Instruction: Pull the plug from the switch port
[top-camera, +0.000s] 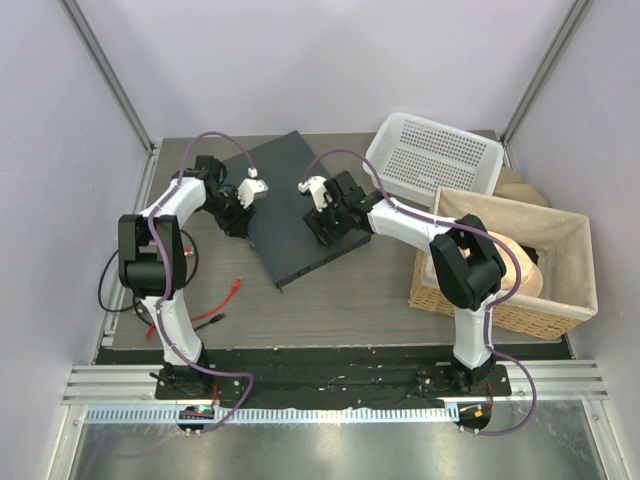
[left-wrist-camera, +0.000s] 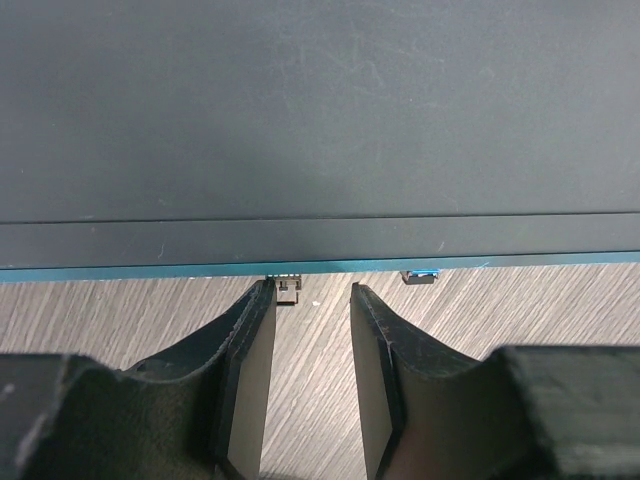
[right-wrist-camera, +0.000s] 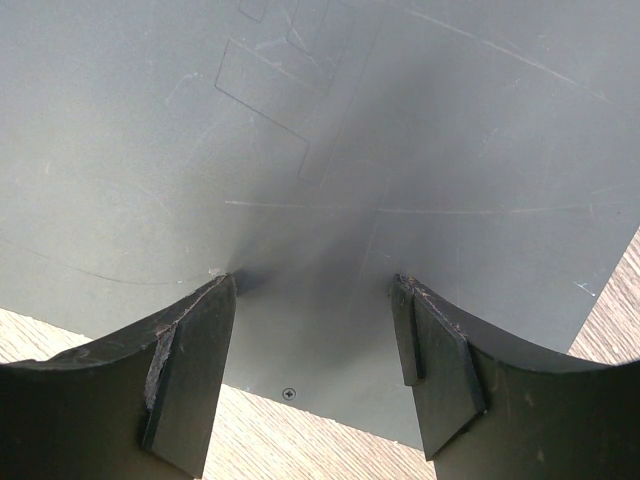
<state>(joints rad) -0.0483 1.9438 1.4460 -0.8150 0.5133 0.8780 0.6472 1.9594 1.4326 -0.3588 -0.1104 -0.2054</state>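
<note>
1. The table (top-camera: 340, 300) in front of me is a grey-brown board with a wood grain.
2. The switch (top-camera: 290, 200) lies flat on it near the middle, set at a slant, with its thin bluish edge toward my left side.
3. A white basket (top-camera: 435, 160) full of holes sits at the far right, near the switch.
4. A wicker basket (top-camera: 500, 312) with a cloth lining stands on my right, meeting the white one.
5. A red-tipped cable (top-camera: 234, 286) lies loose at my near left, apart from the switch.
</note>
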